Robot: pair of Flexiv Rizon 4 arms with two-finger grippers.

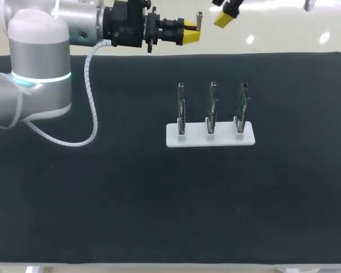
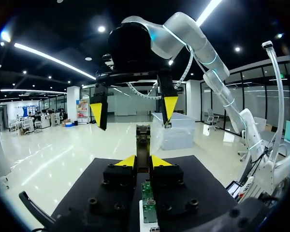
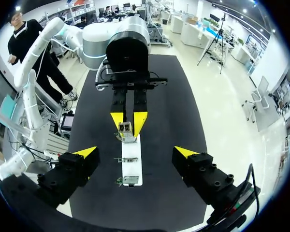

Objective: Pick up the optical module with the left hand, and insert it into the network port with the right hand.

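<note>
Black mat [image 1: 102, 199] covers the table. Mid-table there's a white base [image 1: 210, 138] carrying three upright circuit boards [image 1: 212, 108]. I assume the network port is on one of them, but I can't make it out.

Head view: left gripper [image 1: 190, 35] is up over the far edge, fingers aimed right, with the optical module [image 1: 199, 21] at its tips. Right gripper [image 1: 226, 18] is just beside it to the right, mostly cut off.

Left wrist view: left gripper [image 2: 142, 161] is pinching the optical module [image 2: 143, 140] from both sides. The module's long axis looks square to the fingers, free end pointing up into the gap of the right gripper [image 2: 134, 108], which is spread wide and touching nothing. The boards sit below.

Right wrist view: right gripper [image 3: 136, 152] is spread. The left gripper [image 3: 128, 120] faces it, with the module [image 3: 125, 129] end-on above the base [image 3: 131, 166].

My read is that this is the handover. To do it well:
- centre the right fingers on the free end
- keep the right gripper coming down from above, steeply angled to the level left one
- clamp on the module's flat sides
- release the left only once the right has a firm hold
- leave the plug end clear
</note>
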